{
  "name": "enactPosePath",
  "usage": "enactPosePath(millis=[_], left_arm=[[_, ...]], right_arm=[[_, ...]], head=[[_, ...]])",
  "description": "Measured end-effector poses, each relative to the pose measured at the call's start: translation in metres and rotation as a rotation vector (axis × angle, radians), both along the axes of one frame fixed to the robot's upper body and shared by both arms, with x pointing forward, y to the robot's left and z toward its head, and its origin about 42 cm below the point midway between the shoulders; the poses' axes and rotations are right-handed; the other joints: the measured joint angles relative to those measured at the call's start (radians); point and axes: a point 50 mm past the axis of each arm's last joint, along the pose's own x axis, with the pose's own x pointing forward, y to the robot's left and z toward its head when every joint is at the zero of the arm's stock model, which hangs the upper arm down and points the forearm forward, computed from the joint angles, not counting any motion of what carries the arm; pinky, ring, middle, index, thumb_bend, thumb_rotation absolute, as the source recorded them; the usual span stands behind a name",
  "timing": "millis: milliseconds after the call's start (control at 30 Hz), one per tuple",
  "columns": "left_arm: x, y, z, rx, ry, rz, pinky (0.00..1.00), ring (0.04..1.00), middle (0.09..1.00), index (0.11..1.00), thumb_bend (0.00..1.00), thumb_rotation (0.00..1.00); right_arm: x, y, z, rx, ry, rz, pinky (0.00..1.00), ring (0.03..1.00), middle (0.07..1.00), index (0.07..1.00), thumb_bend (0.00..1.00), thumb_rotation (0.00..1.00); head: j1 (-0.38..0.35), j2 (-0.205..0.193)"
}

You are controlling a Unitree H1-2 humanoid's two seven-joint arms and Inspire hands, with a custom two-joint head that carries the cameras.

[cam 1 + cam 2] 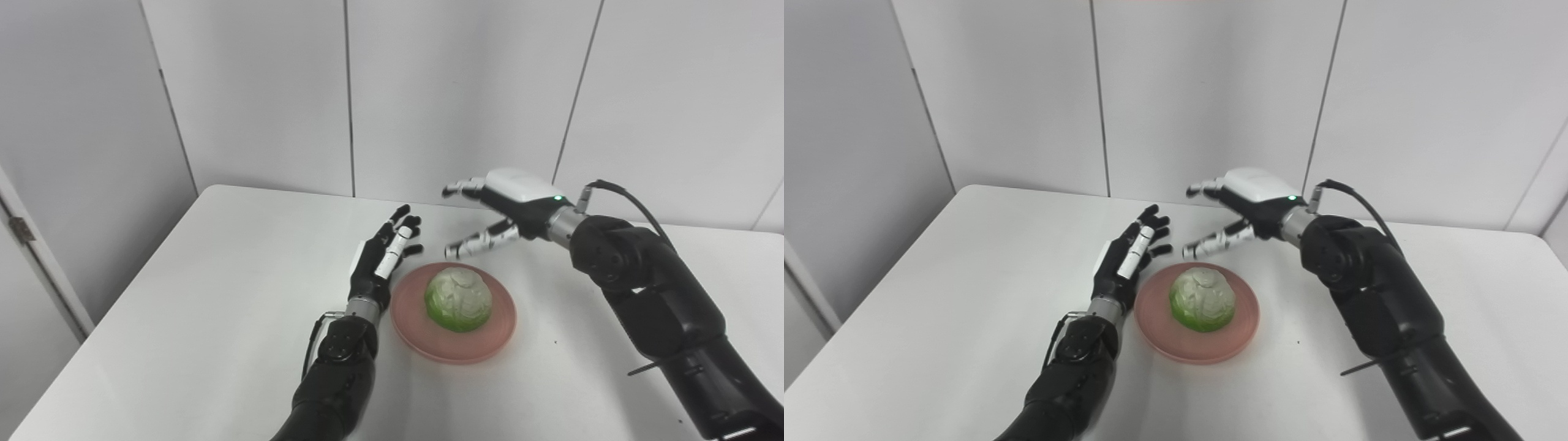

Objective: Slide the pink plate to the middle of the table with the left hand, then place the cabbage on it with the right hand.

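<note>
Cabbage (459, 299) on pink plate (415, 331), L hand (376, 260) & R hand (511, 208) fingers released, nearby.

The cabbage (459, 298) is bright green around its lower half and pale, whitish grey-green on top, with crinkled leaf veining across the crown; the pink plate (409, 318) is a dull salmon pink, plain and unpatterned; the table (202, 294) is flat white; the left hand (378, 260) is black with white strips along its fingers and a silver-grey wrist; the right hand (505, 211) has a white back shell, black palm and banded black, white and silver fingers; both arms are glossy black; the wall panels (465, 92) are pale grey with dark seams.
</note>
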Motion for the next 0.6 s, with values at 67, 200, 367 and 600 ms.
enactPosePath(millis=[67,200,367,600], left_arm=[[-0.002,0.002,0.001,0.008,-0.016,0.020,0.88,0.857,0.850,0.818,0.73,0.71],[-0.005,0.006,0.004,0.033,-0.044,0.064,0.92,0.916,0.908,0.842,0.73,0.75],[-0.006,0.006,0.008,0.088,-0.067,0.103,0.99,0.975,0.939,0.880,0.71,0.83],[-0.013,0.005,0.011,0.096,-0.040,0.126,1.00,0.990,0.961,0.917,0.74,0.90]], right_arm=[[-0.002,-0.011,-0.020,0.252,0.026,-0.077,0.72,0.809,0.823,0.804,0.95,1.00],[-0.012,-0.034,-0.085,0.753,0.213,-0.245,0.79,0.824,0.831,0.839,0.84,1.00],[-0.039,-0.026,-0.156,1.181,0.381,-0.439,0.84,0.864,0.870,0.878,0.81,1.00],[-0.044,-0.016,-0.174,1.394,0.387,-0.438,0.91,0.888,0.880,0.872,0.83,0.99]], head=[[-0.002,0.000],[-0.020,0.002],[-0.040,0.005],[-0.092,0.009]])
